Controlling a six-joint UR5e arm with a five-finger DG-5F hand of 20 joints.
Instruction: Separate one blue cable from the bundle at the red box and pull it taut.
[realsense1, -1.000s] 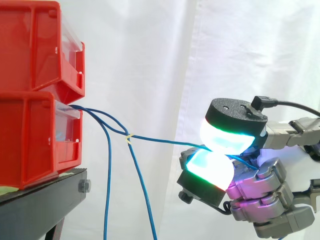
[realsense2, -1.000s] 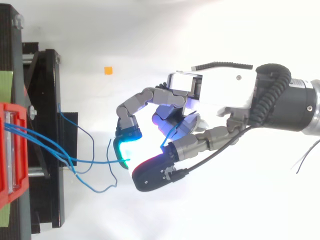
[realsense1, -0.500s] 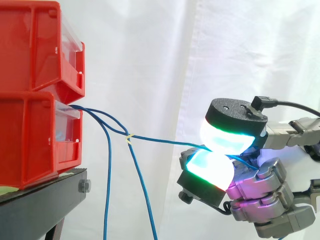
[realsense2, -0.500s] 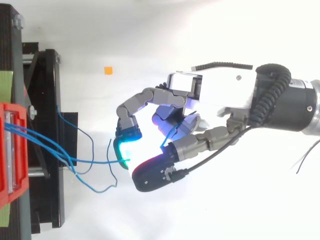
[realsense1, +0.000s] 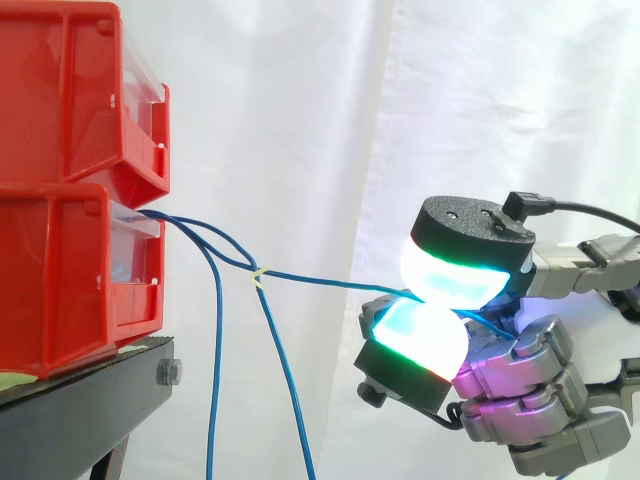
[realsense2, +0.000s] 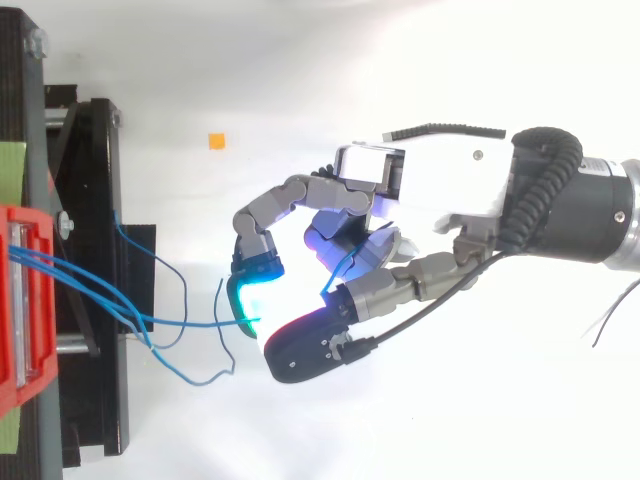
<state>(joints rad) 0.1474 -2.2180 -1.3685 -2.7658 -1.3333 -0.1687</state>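
Several blue cables come out of the lower red box (realsense1: 70, 280) at the left. One blue cable (realsense1: 320, 279) runs almost level from the box to my hand (realsense1: 520, 370), past a small pale tie (realsense1: 258, 275). My hand is shut on this cable, pinching it between two glowing fingertips (realsense1: 450, 275). Its loose end runs past the folded fingers and hangs below the hand. In the top view the hand (realsense2: 420, 210) sits right of the stand and the pinched cable (realsense2: 190, 322) meets the green pad. The other cables (realsense1: 285, 390) hang slack toward the floor.
A second red box (realsense1: 70, 90) is stacked on the lower one, both on a black stand (realsense1: 90, 400). The white curtain hangs behind. A small orange mark (realsense2: 216, 141) lies on the white floor in the top view.
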